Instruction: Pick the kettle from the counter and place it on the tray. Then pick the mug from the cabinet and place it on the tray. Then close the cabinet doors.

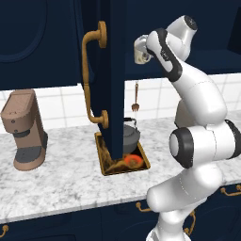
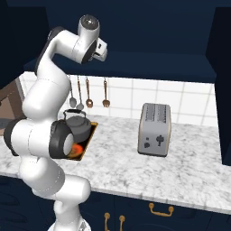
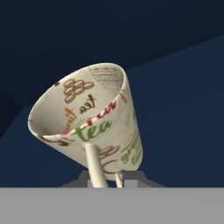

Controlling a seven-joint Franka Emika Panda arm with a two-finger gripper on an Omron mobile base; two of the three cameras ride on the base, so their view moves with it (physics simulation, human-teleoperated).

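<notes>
The cream mug (image 3: 94, 118) with printed tea lettering hangs tilted before the hand camera, inside the navy cabinet (image 1: 212, 61). My gripper (image 3: 107, 177) is shut on the mug's thin handle, with its dark fingertips (image 3: 84, 176) close on either side. From the left base the mug (image 1: 140, 49) shows at shelf height, next to my raised wrist. The dark grey kettle (image 1: 132, 134) stands on the amber tray (image 1: 117, 167) on the marbled counter (image 1: 66, 179). One cabinet door (image 1: 113, 70) with a curved brass handle stands open in front of the tray.
A brown coffee machine (image 1: 26, 129) stands at the counter's left. A silver toaster (image 2: 154, 129) sits to the right of the tray (image 2: 89, 137). Utensils (image 2: 89, 94) hang on the tiled wall. Another open door (image 2: 223, 90) juts out at far right.
</notes>
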